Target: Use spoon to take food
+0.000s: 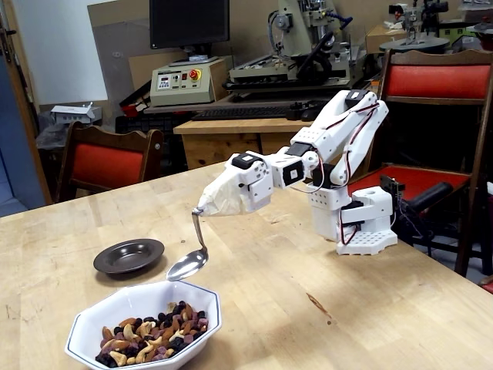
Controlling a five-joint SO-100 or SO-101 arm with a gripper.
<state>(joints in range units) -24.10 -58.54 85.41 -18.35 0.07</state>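
Food point(150, 333) is sitting in the white bowl point(85, 324), just below the spoon point(187, 264), which is hanging handle-up from the tape-wrapped gripper point(219, 202), seemingly clamped.

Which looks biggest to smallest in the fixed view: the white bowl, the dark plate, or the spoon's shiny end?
1. White bowl, though it sits nearest the camera, which flatters it.
2. Dark plate, farther back.
3. Spoon bowl end, clearly smallest.
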